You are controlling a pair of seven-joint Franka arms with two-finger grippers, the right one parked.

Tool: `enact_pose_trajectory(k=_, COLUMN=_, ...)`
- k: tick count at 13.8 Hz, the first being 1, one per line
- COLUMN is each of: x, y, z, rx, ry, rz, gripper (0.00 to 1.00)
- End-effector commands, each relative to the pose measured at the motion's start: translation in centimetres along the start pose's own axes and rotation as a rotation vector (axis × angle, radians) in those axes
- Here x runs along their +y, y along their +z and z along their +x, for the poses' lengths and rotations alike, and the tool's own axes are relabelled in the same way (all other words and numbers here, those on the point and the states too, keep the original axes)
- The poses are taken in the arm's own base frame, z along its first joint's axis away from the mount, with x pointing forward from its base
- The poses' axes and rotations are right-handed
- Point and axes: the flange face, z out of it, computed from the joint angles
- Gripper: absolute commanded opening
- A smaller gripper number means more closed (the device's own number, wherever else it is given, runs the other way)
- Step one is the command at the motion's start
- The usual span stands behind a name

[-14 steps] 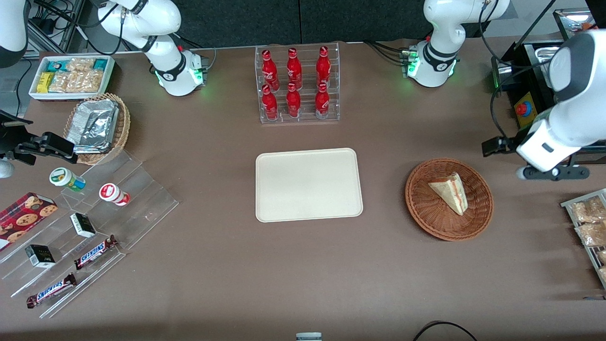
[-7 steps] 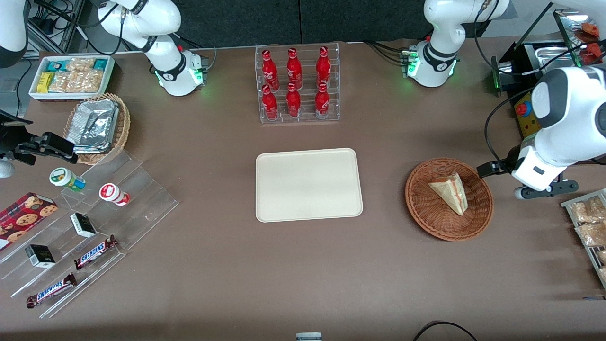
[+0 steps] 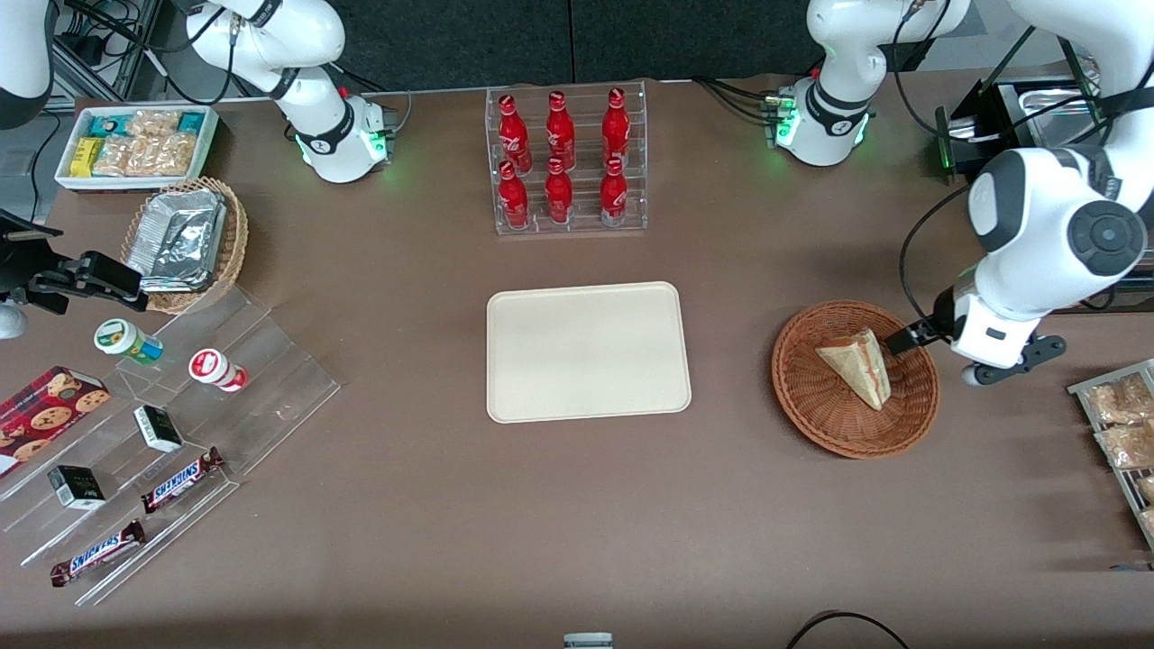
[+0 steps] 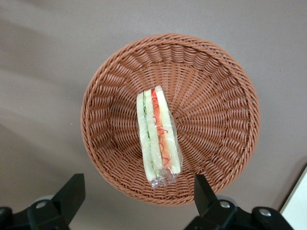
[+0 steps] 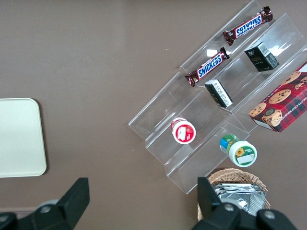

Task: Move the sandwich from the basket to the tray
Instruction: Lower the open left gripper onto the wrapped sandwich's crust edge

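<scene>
The sandwich is a tan wedge with red and green filling, wrapped in clear film, lying in the round reddish-brown wicker basket. The left wrist view shows the sandwich's cut edge near the middle of the basket. My left gripper is open and empty. It hangs above the basket's rim on the working arm's side, with the fingers spread wide and clear of the sandwich. The cream tray lies flat at the table's middle, beside the basket, and also shows in the right wrist view.
A clear rack of red bottles stands farther from the camera than the tray. A rack of packaged snacks sits at the working arm's end, close to the basket. A tan basket with foil containers and clear steps with snacks lie toward the parked arm's end.
My left arm has swung in from the working arm's end of the table toward the basket. The gripper now hangs over the basket's rim. The sandwich, basket and tray have not moved.
</scene>
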Motion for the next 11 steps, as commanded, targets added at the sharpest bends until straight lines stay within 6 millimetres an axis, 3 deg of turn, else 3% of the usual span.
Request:
enact_pose_trajectory(k=1, x=-0.4, y=1.4, z=-1.3, rx=0.024, ry=-0.064, rz=-0.014, gripper=1.00)
enact_pose_trajectory(k=5, x=0.1, y=4.6, z=-2.3, rx=0.022, ry=-0.143, rz=-0.028, gripper=1.00)
enact_pose_trajectory(k=11, x=1.1, y=7.4, z=-2.9, rx=0.036, ry=-0.185, rz=-0.049, gripper=1.00)
